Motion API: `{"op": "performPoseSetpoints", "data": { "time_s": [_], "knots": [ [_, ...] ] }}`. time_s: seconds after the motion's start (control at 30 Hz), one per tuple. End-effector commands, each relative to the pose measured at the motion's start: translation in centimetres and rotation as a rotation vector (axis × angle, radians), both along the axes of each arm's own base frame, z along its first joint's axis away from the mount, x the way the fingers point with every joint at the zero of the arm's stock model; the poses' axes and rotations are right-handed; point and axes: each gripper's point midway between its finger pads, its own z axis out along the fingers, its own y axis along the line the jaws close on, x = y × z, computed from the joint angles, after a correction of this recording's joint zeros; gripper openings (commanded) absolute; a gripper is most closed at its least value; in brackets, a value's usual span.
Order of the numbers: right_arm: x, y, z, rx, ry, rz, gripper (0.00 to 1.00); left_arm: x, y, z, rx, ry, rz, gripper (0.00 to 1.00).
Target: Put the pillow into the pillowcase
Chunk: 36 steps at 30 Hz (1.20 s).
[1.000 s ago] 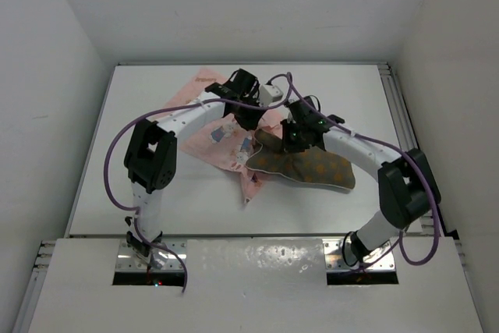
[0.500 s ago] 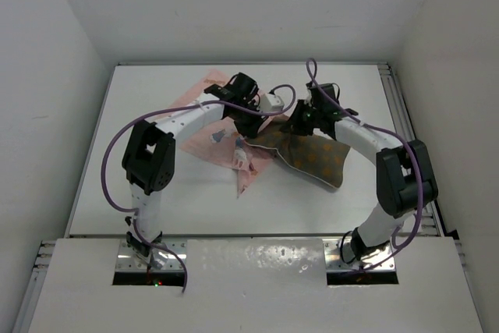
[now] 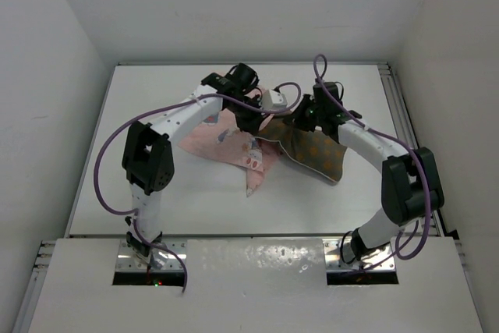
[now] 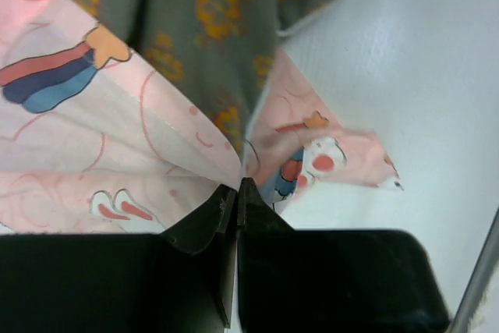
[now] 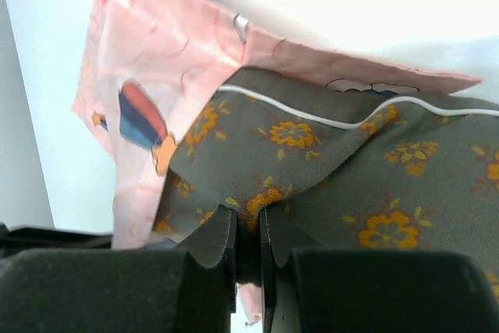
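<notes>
My right claw [image 5: 248,228] is pinched shut on a fold of the small plump olive-brown pillow [image 3: 316,152] with orange flower dots and pale piping. My left claw [image 4: 238,191] is nipped tight on an edge of the thin light-pink bunny-print pillowcase [image 3: 222,139]. The pillow lies just right of the case on the white worktop [image 3: 156,107], its long axis slanting back-left to front-right and its back-left corner touching the pink cloth, so I judge the push runs leftward along that axis

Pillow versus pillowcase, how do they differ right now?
The pillow is olive-brown with orange flowers; the pillowcase is pink with cartoon prints. The pillow is plump, the pillowcase thin and creased. The right gripper pinches the pillow, the left gripper the pillowcase. Both are fabric and overlap.
</notes>
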Motion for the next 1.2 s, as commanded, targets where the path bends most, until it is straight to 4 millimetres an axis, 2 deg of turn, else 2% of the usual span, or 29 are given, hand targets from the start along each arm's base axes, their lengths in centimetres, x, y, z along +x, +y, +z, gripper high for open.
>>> {"op": "performPoseSetpoints", "data": {
  "time_s": [0.0,0.07,0.1,0.17,0.27,0.3,0.37,0.43,0.47,0.57,0.6,0.67,0.77,0.87,0.93,1.0,1.03,1.07,1.1,1.13,1.17],
  "knots": [
    [3.5,1.2,4.8,0.093,-0.177,-0.060,0.00,-2.5,-0.2,0.4,-0.025,0.051,-0.103,0.00],
    [3.0,2.5,4.3,0.080,-0.173,-0.018,0.00,-1.7,-1.3,0.8,-0.085,0.057,-0.051,0.00],
    [2.2,3.8,3.9,0.071,-0.164,0.021,0.00,-1.3,-1.7,0.9,-0.104,0.063,-0.022,0.00],
    [0.8,5.1,2.4,0.035,-0.129,0.078,0.00,0.8,-3.1,1.3,-0.175,0.063,0.102,0.00],
    [-0.9,5.5,0.0,-0.012,-0.054,0.132,0.01,3.1,-4.2,1.7,-0.262,0.095,0.249,0.01],
    [-1.5,5.6,-0.6,-0.019,-0.031,0.150,0.09,3.6,-4.3,1.7,-0.272,0.099,0.281,0.02],
    [-2.5,5.2,-1.4,-0.056,-0.003,0.212,0.41,4.3,-4.3,0.8,-0.263,0.109,0.333,0.02],
    [-2.9,2.9,-1.9,-0.157,0.016,0.215,0.77,4.6,-3.5,-0.5,-0.217,0.094,0.369,0.02],
    [-2.4,1.2,-1.0,-0.185,0.001,0.174,0.84,4.7,-3.0,-1.0,-0.194,0.085,0.390,0.02],
    [-2.4,-2.8,-0.8,-0.266,0.013,0.101,0.97,4.7,-2.3,-2.0,-0.160,0.077,0.414,0.02],
    [-2.3,-4.3,-0.2,-0.274,0.008,0.067,0.99,4.8,-2.2,-2.1,-0.157,0.073,0.423,0.02],
    [-2.6,-6.6,-0.5,-0.348,0.043,0.021,0.99,4.8,-2.7,-2.0,-0.165,0.071,0.419,0.02],
    [-3.6,-9.8,-1.8,-0.479,0.118,-0.069,0.99,4.8,-3.1,-1.7,-0.171,0.062,0.416,0.02],
    [-4.6,-11.6,-3.8,-0.520,0.214,-0.132,0.99,4.7,-3.4,-1.7,-0.169,0.063,0.411,0.02],
    [-5.5,-11.7,-5.9,-0.526,0.282,-0.124,0.99,4.5,-3.4,-1.8,-0.165,0.065,0.409,0.02],
    [-6.3,-10.3,-8.1,-0.476,0.347,-0.058,0.96,4.5,-3.5,-1.9,-0.163,0.065,0.411,0.02],
    [-6.7,-9.8,-8.8,-0.451,0.368,-0.032,0.87,4.5,-3.5,-1.9,-0.162,0.062,0.413,0.02],
    [-7.5,-9.3,-9.5,-0.425,0.394,-0.004,0.74,4.6,-3.5,-1.9,-0.162,0.059,0.415,0.02],
    [-7.5,-8.2,-9.6,-0.374,0.384,0.021,0.29,4.6,-3.6,-1.7,-0.168,0.054,0.414,0.02],
    [-8.1,-8.1,-9.6,-0.364,0.369,0.025,0.00,4.7,-3.8,-1.6,-0.172,0.051,0.410,0.02],
    [-7.2,-7.7,-8.8,-0.345,0.294,0.017,0.00,4.8,-3.9,-1.1,-0.182,0.043,0.406,0.02]
  ]
}}
